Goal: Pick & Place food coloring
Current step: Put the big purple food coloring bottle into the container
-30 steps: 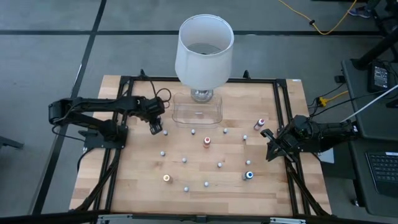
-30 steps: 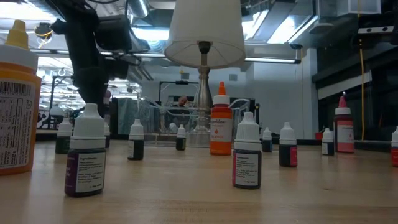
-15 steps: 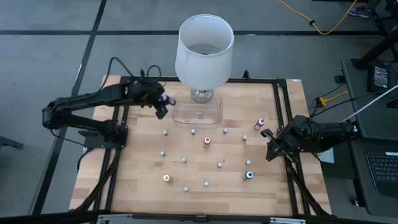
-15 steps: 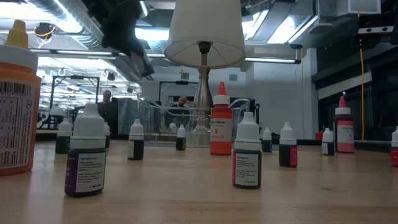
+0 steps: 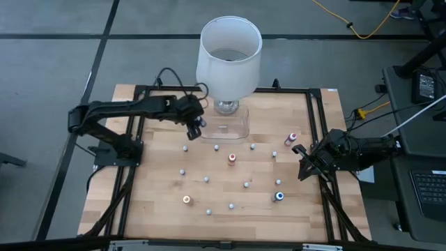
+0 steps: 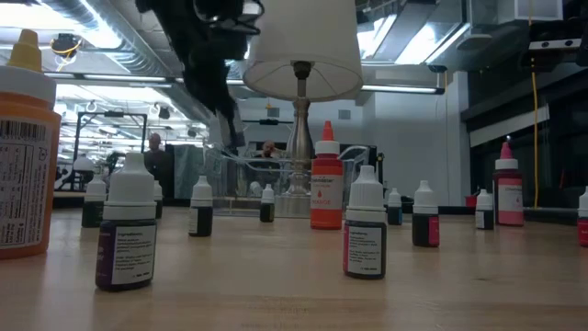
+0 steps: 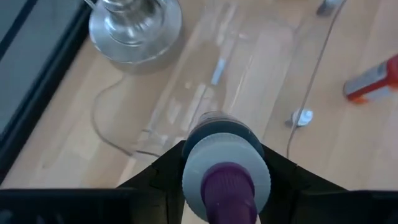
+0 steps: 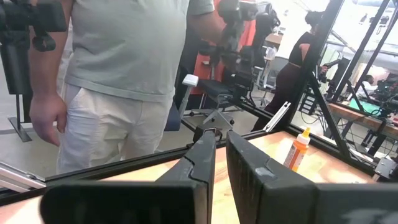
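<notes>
Honestly you're barely into this one. The tabletop has bottles scattered all over it, roughly a dozen or more from what I can count in the high view, from the middle out toward the near edge and the right edge. The clear tray by the far edge, right in front of the lamp, looks empty as far as I can tell, so nearly all the placing is left.

The one bit in progress: your left gripper sits at the tray's left end, and its fingers are pinching a purple-capped food coloring bottle. In the left wrist view you look straight down past that bottle at the tray floor, so I'd guess you're about lined up for the drop.

Your right gripper is parked near the right edge, fingers slightly open, holding nothing.

Compared with a second ago: the left arm was lower down over the left-middle of the tabletop next to a small bottle, and since then it has swung toward the far edge to the tray. The right arm hasn't budged, and the loose bottles look the same.
</notes>
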Available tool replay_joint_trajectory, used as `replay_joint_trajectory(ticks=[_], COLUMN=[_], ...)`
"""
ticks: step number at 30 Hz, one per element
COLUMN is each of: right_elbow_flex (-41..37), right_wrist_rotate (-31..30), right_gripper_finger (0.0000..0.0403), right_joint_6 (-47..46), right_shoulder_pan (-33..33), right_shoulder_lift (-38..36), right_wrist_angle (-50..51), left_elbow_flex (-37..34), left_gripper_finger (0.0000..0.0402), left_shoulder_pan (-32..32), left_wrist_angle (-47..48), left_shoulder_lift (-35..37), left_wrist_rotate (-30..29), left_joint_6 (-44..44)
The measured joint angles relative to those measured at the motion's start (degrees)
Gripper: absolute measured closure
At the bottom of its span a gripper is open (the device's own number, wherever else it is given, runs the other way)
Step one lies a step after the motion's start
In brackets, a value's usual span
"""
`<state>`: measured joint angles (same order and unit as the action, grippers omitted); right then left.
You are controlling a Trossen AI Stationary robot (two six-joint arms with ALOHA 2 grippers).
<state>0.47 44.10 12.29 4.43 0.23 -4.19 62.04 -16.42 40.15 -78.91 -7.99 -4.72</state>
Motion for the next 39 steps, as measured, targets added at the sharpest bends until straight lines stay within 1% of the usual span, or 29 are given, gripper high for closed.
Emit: replay_joint_trajectory(ticks=[7, 17, 28, 39], right_elbow_flex=[0.01, 0.0, 0.01, 0.0], right_wrist_rotate=[0.01, 0.02, 0.0, 0.01], right_gripper_finger=[0.0359, 0.0359, 0.0359, 0.0359], right_joint_6=[0.0, 0.0, 0.0, 0.0], right_shoulder_pan=[-0.01, -0.02, -0.02, 0.0], right_shoulder_lift=[0.01, 0.0, 0.0, 0.02], right_wrist_angle=[-0.02, -0.02, 0.0, 0.0], left_elbow_flex=[0.02, 0.07, 0.07, 0.07], left_gripper_finger=[0.0264, 0.0264, 0.0264, 0.0264], left_shoulder_pan=[0.78, 0.76, 0.74, 1.77], left_wrist_angle=[-1.32, -2.01, -2.23, -2.22], left_shoulder_lift=[-5.37, -9.67, -10.21, -10.21], left_wrist_rotate=[0.0, 0.08, 0.32, 0.02], left_joint_6=[4.32, 8.28, 10.35, 17.44])
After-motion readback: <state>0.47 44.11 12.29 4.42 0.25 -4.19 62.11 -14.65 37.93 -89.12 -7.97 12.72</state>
